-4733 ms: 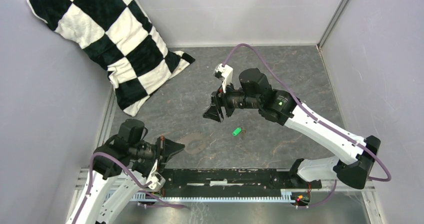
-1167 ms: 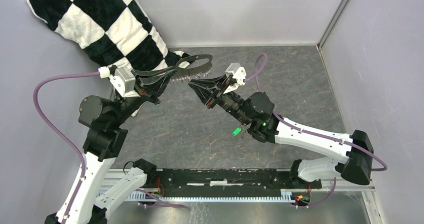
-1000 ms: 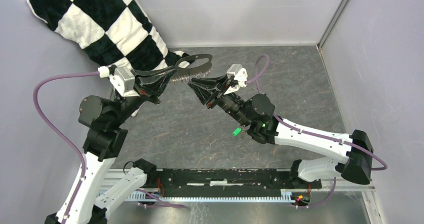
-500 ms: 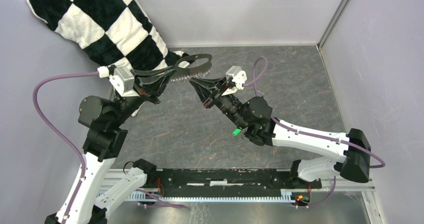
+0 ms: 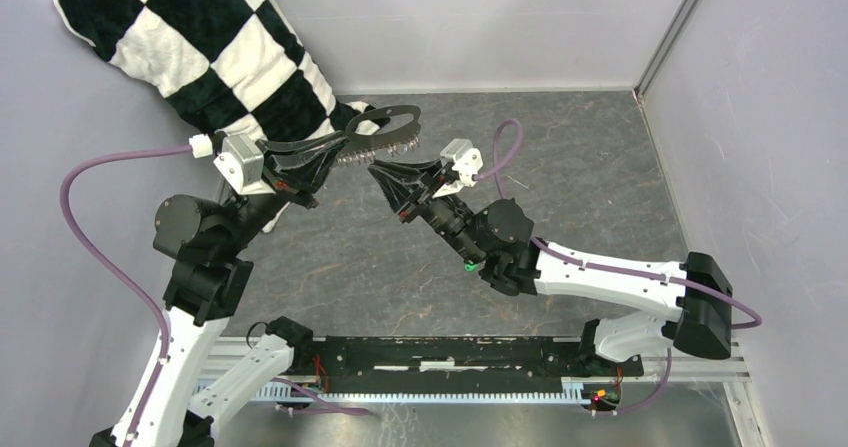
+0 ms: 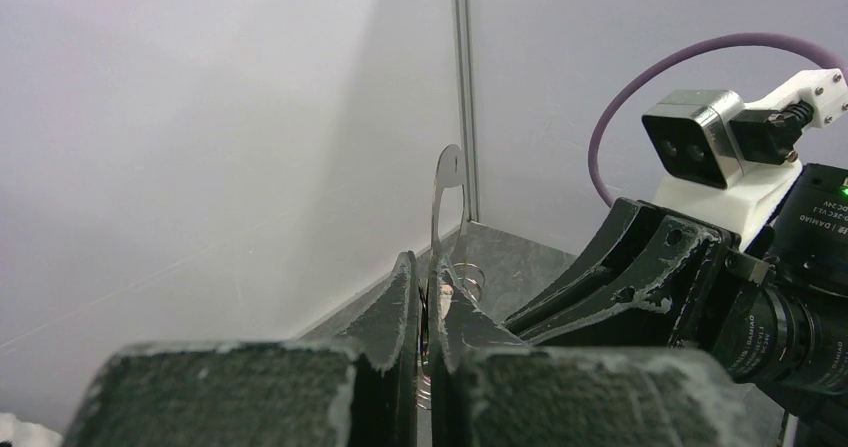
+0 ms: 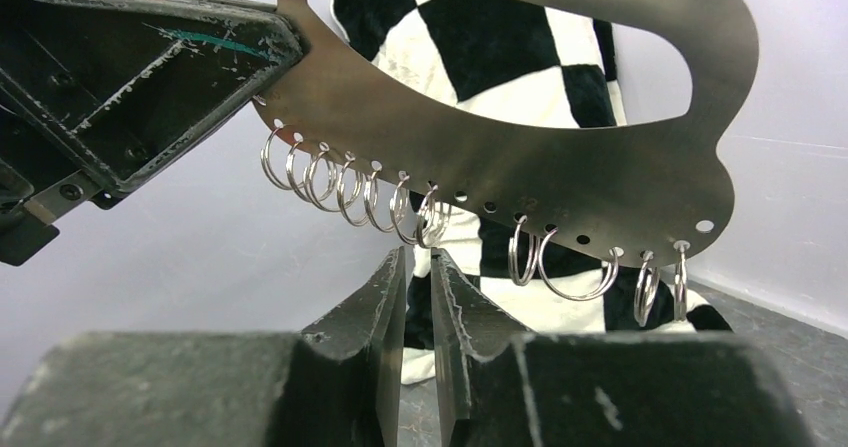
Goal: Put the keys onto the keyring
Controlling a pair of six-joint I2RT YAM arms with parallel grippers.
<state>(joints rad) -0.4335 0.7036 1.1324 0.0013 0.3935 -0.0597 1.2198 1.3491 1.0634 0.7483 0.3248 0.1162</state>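
My left gripper (image 5: 335, 153) is raised above the table and shut on the keyring (image 5: 386, 127), a thin silvery loop held edge-on in the left wrist view (image 6: 447, 182). Several small split rings (image 7: 340, 182) hang from its lower rim (image 7: 560, 157). My right gripper (image 5: 380, 174) points up at those rings; its tips (image 7: 418, 257) stand a narrow gap apart just below one ring, with nothing between them. The green-tagged key (image 5: 467, 264) lies on the table, mostly hidden under my right arm.
A black-and-white checked pillow (image 5: 220, 67) leans in the back left corner, behind the keyring in the right wrist view (image 7: 500, 57). Grey walls close in the dark stone-patterned table (image 5: 580, 167) on three sides. A black rail (image 5: 450, 352) runs along the near edge.
My right arm has slid left, carrying its gripper tips leftward under the row of rings and covering more of the green key. The left gripper still holds the keyring, shifted slightly left.
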